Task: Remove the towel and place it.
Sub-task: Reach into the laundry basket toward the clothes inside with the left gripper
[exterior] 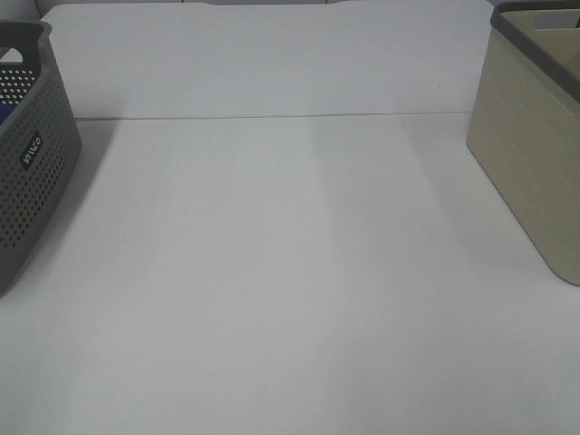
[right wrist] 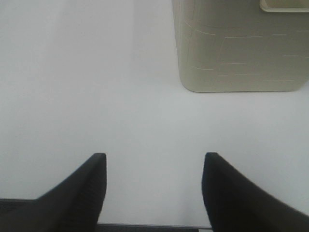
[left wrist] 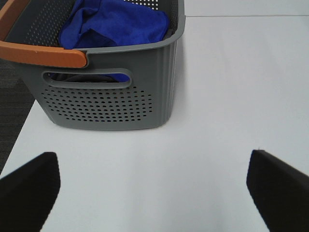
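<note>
The royal-blue towel (left wrist: 113,24) lies bunched inside the grey perforated basket (left wrist: 106,104); a sliver of blue shows through the basket wall in the exterior high view (exterior: 5,113). My left gripper (left wrist: 152,193) is open and empty above the white table, short of the basket's near end wall. My right gripper (right wrist: 153,186) is open and empty, above the table short of the beige basket (right wrist: 241,48). Neither gripper shows in the exterior high view.
The grey basket (exterior: 27,154) stands at the table's left edge, with an orange handle (left wrist: 43,53) across its top. The beige basket (exterior: 535,154) with a grey rim stands at the right. A seam (exterior: 272,117) crosses the white table.
</note>
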`<state>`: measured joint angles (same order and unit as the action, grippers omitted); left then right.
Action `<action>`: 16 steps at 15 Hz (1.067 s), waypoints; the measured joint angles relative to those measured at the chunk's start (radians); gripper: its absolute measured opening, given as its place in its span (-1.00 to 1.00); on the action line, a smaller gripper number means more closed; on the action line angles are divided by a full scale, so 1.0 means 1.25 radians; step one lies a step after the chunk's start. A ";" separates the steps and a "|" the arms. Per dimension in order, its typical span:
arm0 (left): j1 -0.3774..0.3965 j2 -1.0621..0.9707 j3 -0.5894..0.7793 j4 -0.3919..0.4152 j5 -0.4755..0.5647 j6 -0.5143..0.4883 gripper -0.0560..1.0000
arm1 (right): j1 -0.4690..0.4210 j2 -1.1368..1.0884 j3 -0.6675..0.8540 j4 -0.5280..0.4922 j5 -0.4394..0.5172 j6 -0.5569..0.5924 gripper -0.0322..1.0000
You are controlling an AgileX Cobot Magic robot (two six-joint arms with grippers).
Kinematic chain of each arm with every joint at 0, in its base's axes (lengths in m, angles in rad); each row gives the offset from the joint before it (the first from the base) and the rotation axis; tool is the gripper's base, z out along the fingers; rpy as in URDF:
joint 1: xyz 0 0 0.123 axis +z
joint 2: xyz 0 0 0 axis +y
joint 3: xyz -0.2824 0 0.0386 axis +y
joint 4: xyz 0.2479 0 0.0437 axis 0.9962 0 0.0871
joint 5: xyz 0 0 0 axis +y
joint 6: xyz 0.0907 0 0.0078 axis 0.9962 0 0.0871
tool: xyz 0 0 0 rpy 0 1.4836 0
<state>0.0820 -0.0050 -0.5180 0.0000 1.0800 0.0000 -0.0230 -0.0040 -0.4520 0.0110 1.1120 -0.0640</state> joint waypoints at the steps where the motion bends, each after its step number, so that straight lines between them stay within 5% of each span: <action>1: 0.000 0.000 0.000 0.000 0.000 0.000 0.97 | 0.000 0.000 0.000 0.000 0.000 0.000 0.21; 16: 0.000 0.000 0.000 0.000 0.000 0.000 0.97 | 0.000 0.000 0.000 0.000 0.000 0.000 0.21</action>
<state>0.0820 -0.0050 -0.5180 0.0000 1.0800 0.0000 -0.0230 -0.0040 -0.4520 0.0110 1.1120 -0.0640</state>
